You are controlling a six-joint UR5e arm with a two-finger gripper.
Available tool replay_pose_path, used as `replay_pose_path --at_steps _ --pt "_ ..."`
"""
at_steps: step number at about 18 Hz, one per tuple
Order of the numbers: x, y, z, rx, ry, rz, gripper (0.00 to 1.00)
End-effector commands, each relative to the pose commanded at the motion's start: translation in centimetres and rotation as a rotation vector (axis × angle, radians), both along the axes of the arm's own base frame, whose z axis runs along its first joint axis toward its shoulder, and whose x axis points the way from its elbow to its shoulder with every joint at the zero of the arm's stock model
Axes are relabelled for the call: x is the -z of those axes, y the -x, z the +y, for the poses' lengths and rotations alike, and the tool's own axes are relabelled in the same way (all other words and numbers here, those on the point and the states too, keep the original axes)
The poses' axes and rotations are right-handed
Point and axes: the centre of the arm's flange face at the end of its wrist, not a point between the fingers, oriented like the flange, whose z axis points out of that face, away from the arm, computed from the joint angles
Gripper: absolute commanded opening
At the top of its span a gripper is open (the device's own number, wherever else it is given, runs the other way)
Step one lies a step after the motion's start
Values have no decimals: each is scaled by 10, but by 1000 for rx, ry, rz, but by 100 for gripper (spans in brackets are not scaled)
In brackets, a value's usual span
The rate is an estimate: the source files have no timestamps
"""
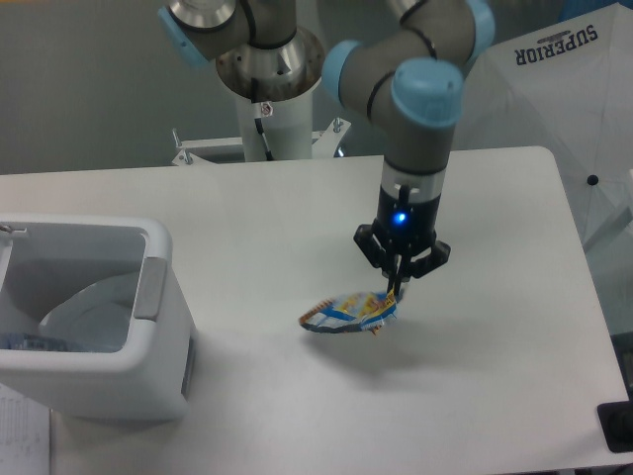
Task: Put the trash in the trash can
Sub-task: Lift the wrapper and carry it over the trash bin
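Blue-yellow wrapper (pixel 348 313) apparently lifted, white bin (pixel 94 327) left

Single fixed camera, high front view, angled down across table (pixel 495 396), facing arm base (pixel 269 69)
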Motion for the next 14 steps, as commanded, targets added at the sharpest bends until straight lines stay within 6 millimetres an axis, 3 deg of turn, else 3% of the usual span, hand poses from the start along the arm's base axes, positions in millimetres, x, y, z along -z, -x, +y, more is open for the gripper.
replay_pose_path --at_steps 6,10,14 --pt "-93 -19 2 -171 -230 -79 14" --pt "-137 -31 5 -257 -326 -131 14" --pt "-207 -51 6 -258 -468 -158 14"
